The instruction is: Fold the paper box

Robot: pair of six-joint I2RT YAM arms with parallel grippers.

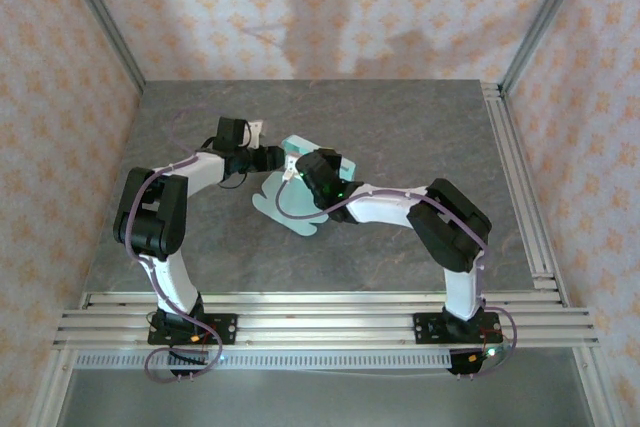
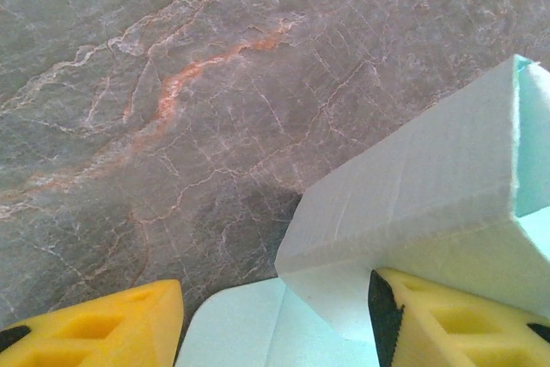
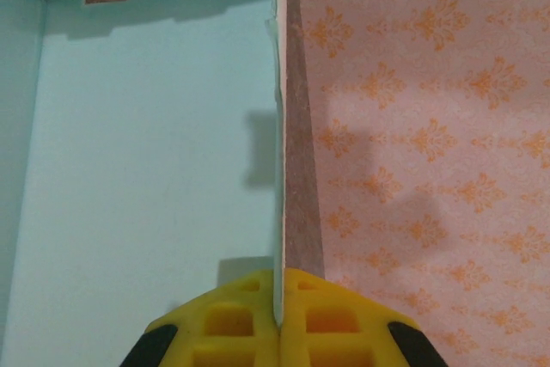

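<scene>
Grey veined stone-look table. Walls are papered pink with orange motifs, and aluminium posts stand at the far corners. Rails run along the near edge and down the right side. There is bare tabletop all round the work, widest to the right and at the far side.

Paper box sits about mid-table, part folded. A rounded flap lies flat toward near-left and the walls are raised at the far end, so the long axis runs roughly near-left to far-right.

Right gripper: fingers clamped on one upright panel, seen edge-on in the wrist view.

Left gripper: jaws apart, with a raised wall against its right finger and the flat flap beneath.
</scene>
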